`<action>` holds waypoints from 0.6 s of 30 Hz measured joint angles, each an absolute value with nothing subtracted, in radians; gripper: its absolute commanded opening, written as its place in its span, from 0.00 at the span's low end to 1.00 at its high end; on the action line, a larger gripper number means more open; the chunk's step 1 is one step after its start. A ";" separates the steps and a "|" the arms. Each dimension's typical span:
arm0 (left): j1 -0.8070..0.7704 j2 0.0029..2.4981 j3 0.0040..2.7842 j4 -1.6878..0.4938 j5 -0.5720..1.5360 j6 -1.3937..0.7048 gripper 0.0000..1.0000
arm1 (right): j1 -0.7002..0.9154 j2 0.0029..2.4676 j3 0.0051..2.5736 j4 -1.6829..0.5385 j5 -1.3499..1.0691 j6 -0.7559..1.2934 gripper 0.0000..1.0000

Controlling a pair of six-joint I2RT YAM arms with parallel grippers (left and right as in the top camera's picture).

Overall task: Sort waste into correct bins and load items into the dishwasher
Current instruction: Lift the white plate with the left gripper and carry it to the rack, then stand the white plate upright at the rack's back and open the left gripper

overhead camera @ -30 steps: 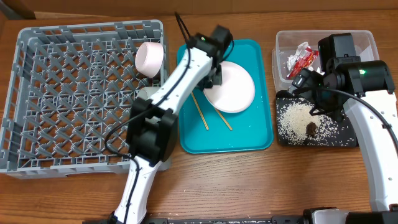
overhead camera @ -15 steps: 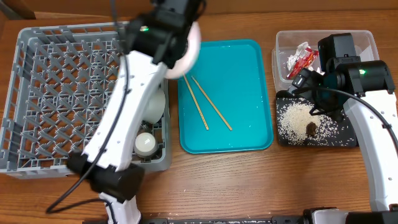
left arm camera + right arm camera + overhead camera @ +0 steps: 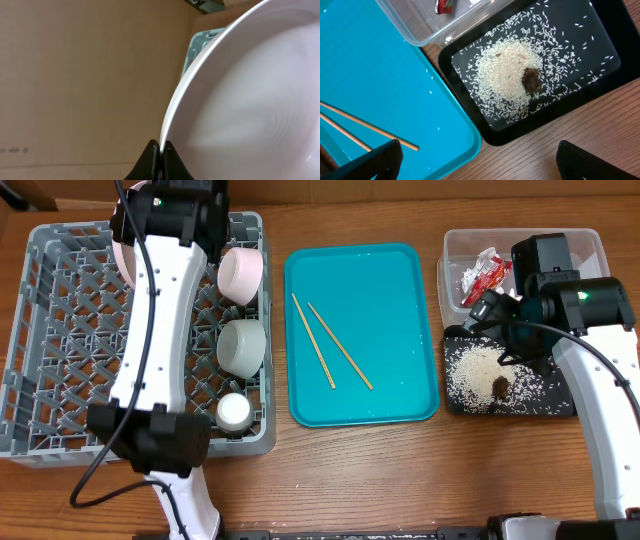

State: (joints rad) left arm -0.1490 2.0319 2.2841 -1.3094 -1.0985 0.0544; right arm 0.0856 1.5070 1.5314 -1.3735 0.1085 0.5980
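Note:
My left gripper is shut on the rim of the round white plate. It holds the plate on edge over the back middle of the grey dish rack; overhead only a sliver of the plate shows beside the arm. A pale pink bowl, a whitish bowl and a small white cup stand in the rack's right side. The chopsticks lie on the teal tray. My right gripper is open and empty above the table by the black tray.
The black tray holds rice and a brown lump. The clear tub behind it holds the red wrapper. I cannot make out any tissue. The right arm runs along the table's right edge.
My left arm has lifted the plate off the teal tray and swung it left over the dish rack. The right arm has not moved.

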 measured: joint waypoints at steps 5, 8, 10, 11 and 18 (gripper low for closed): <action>-0.143 2.104 2.284 -1.264 -1.105 0.044 0.04 | 0.086 1.507 1.531 -1.374 0.109 0.598 1.00; -0.143 2.148 2.284 -1.261 -1.108 0.009 0.04 | 0.086 1.507 1.531 -1.374 0.109 0.598 1.00; -0.143 2.178 2.284 -1.261 -1.113 -0.024 0.04 | 0.086 1.507 1.531 -1.374 0.109 0.598 1.00; -0.143 2.191 2.284 -1.261 -1.113 -0.037 0.04 | 0.086 1.507 1.531 -1.374 0.109 0.598 1.00; -0.143 2.252 2.284 -1.264 -1.102 -0.129 0.04 | 0.086 1.507 1.531 -1.374 0.109 0.598 1.00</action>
State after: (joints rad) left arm -0.1432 2.2517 2.2841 -1.2644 -1.1023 -0.1287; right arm 0.0856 1.5070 1.5314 -1.3735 0.1089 0.5983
